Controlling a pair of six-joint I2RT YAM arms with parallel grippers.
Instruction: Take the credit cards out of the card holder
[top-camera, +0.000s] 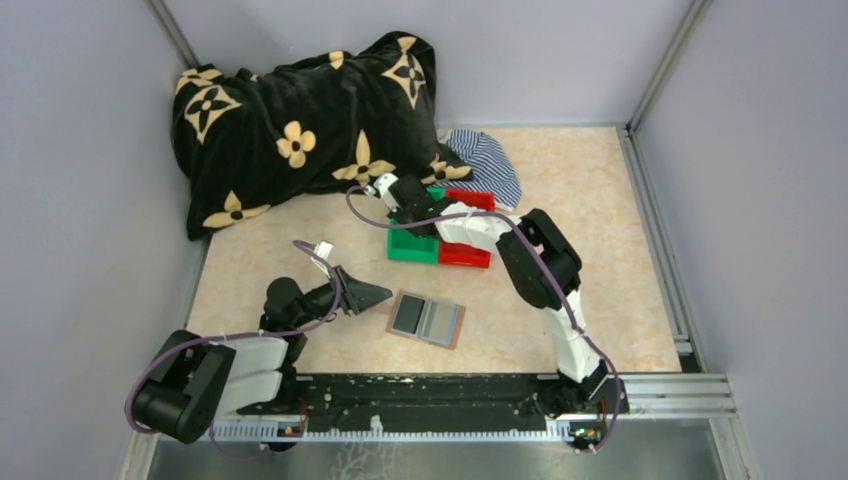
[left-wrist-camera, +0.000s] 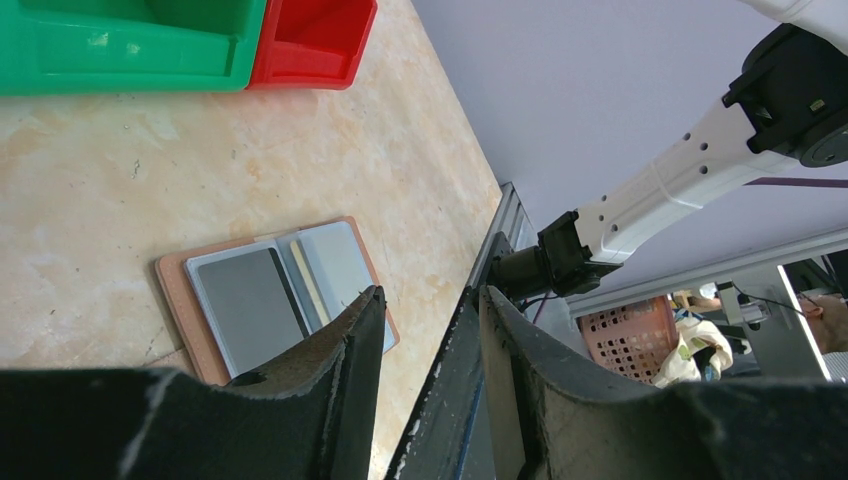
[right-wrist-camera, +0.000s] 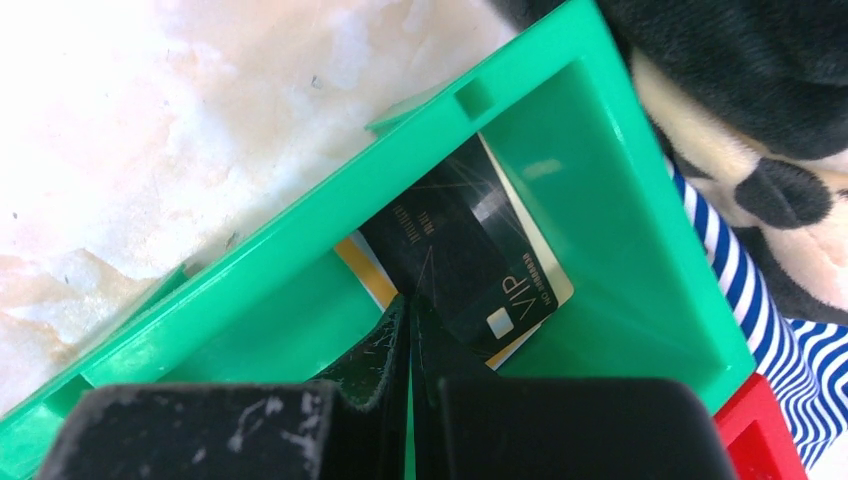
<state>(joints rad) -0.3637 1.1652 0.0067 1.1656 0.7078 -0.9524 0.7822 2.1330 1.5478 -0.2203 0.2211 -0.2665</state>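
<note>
The card holder (top-camera: 427, 319) lies open on the table, brown with blue-grey panels; it also shows in the left wrist view (left-wrist-camera: 175, 295). A grey credit card (left-wrist-camera: 250, 305) and a silvery one (left-wrist-camera: 335, 262) sit in its panels. My left gripper (top-camera: 375, 293) is open and empty, just left of the holder (left-wrist-camera: 428, 292). My right gripper (top-camera: 412, 212) reaches into a green bin (right-wrist-camera: 620, 220). It is shut (right-wrist-camera: 410, 300) and empty, just above a black and gold VIP card (right-wrist-camera: 470, 260), which lies over a gold card (right-wrist-camera: 362, 268).
Red and green bins (top-camera: 440, 250) stand in a cluster at mid table; two show in the left wrist view (left-wrist-camera: 130, 45). A black flowered blanket (top-camera: 300, 130) and a striped cloth (top-camera: 490, 160) lie behind them. Walls close in on both sides.
</note>
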